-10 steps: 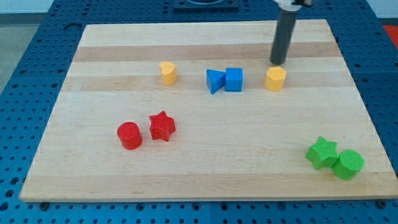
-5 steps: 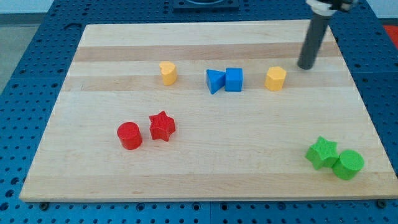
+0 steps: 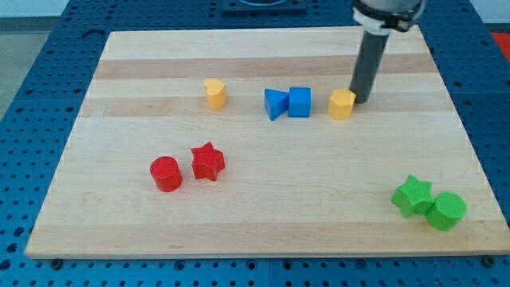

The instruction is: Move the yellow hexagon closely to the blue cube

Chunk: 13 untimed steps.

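Observation:
The yellow hexagon (image 3: 342, 104) lies on the wooden board, a short gap to the right of the blue cube (image 3: 300, 102). My tip (image 3: 360, 100) touches the hexagon's right side. A blue triangular block (image 3: 275, 104) sits against the cube's left side.
A yellow heart-like block (image 3: 215, 93) lies left of the blue pair. A red cylinder (image 3: 166, 173) and red star (image 3: 208, 162) sit lower left. A green star (image 3: 413, 195) and green cylinder (image 3: 445, 210) sit at the lower right, near the board's edge (image 3: 478, 171).
My tip swung from above the hexagon out to its right, then came back in against its right side. The hexagon has slid a little left toward the blue cube.

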Available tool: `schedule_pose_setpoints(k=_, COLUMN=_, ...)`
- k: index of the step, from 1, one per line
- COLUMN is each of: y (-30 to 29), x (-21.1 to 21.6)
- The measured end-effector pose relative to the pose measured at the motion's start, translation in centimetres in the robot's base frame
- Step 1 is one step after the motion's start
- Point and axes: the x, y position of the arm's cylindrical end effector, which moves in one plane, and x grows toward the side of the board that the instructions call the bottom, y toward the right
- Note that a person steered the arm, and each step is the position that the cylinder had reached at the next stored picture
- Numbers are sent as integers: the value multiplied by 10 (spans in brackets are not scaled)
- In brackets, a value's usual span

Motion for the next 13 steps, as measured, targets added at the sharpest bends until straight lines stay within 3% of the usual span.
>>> schedule_pose_setpoints(k=1, y=-7, x=0)
schedule_pose_setpoints(k=3, y=54, x=20)
schedule_pose_setpoints(k=4, y=40, x=47)
schedule_pose_setpoints(k=6, y=-15, x=50)
schedule_pose_setpoints(k=13, y=-15, x=42)
